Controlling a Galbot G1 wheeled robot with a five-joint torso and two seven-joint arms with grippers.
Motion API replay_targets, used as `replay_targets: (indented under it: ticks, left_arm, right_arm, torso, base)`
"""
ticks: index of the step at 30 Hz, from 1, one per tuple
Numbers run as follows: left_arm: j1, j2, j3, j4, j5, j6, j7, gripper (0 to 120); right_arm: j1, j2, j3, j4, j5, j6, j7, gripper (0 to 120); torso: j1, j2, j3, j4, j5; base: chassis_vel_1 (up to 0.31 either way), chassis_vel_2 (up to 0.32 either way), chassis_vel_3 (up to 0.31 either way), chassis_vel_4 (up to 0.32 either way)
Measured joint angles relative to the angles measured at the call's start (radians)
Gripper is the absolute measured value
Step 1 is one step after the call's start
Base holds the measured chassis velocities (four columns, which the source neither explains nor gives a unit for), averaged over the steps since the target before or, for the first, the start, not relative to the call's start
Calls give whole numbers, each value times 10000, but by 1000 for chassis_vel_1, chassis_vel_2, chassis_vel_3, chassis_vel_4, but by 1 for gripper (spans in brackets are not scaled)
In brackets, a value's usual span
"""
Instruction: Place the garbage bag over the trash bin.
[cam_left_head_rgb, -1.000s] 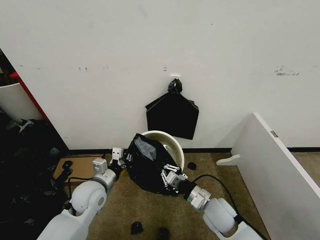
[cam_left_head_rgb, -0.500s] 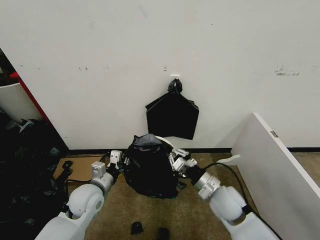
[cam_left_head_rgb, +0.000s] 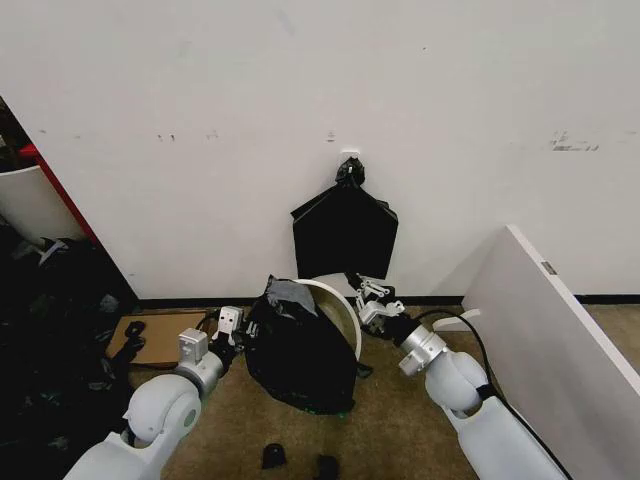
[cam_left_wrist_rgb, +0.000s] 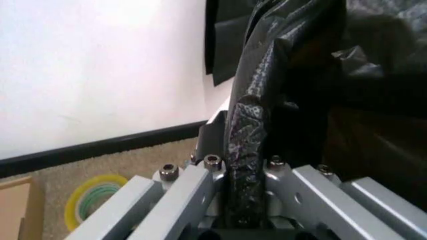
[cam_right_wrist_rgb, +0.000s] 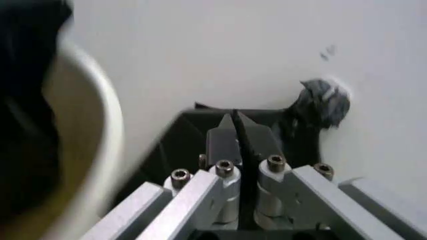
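Since half a second ago the right gripper (cam_left_head_rgb: 371, 293) has pulled off the garbage bag (cam_left_head_rgb: 300, 350) and now sits beside the far right of the trash bin (cam_left_head_rgb: 343, 310), near the wall; the white rim, which the bag covered then, shows bare again on that side. In the right wrist view the right gripper's (cam_right_wrist_rgb: 234, 131) fingers are pressed together with only a thin dark sliver between them, and it grips nothing that can be made out. Beyond the fingertips hangs a flat black bag (cam_right_wrist_rgb: 267, 135) with a knotted top, fixed to the white wall (cam_right_wrist_rgb: 220, 45).

The left gripper (cam_left_head_rgb: 238, 322) is at the bin's left side, clamped on a fold of the garbage bag; the left wrist view shows the glossy plastic (cam_left_wrist_rgb: 250, 125) pinched between the closed fingers (cam_left_wrist_rgb: 200, 185) and rising out of them.

The garbage bag drapes over the near and left side of the bin, bunched at the top and hanging down the front to the carpet. The bin stands against the wall under the flat black bag (cam_left_head_rgb: 345, 230).

A roll of yellow-green tape (cam_left_wrist_rgb: 93, 197) lies on the carpet by the baseboard. A flat cardboard box (cam_left_head_rgb: 150, 338) lies left of the left arm, and a white panel (cam_left_head_rgb: 555, 320) stands on the right.
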Motion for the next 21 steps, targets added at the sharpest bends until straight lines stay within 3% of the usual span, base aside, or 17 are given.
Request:
replay_targets:
  ticks: [4,8,11,13,19,21]
  left_arm:
    - [-71,-53,-3,29,-2,-20,-52,1]
    - [-146,-97,36,78,-13,-21,-76,1]
    - [-227,-132,64,130,-35,-21,-101,1]
    - [-244,-137,69,135,-41,-21,-103,1]
    - [-284,-166,79,139,-73,-6,-110,1]
    - [-288,-178,79,140,-76,-4,-111,1]
  right_arm:
    - [-725,-570,-556,1482,3459,-1239,-1011,7]
    - [-1274,-814,-786,2263,4743,-1755,-1845,20]
    - [-1520,-802,-965,2496,4649,-1857,-2129,33]
    - [-1530,-771,-1019,2495,4502,-1856,-2149,34]
    - [-1263,-394,-1323,2039,2868,-1767,-1817,61]
    - [-1216,-337,-1359,1992,2720,-1773,-1751,65]
  torso:
    - [0,0,-1,-1,-3]
    - [-1,0,-1,-1,-4]
    - [-1,0,-1,-1,-4]
    - [0,0,-1,0,-2]
    - [0,0,0,2,-2]
    - [0,0,0,1,-2]
  base:
    - [0,0,0,0]
    - [0,0,0,0]
    - [0,0,0,0]
    - [0,0,0,0]
    - [0,0,0,0]
    - [0,0,0,0]
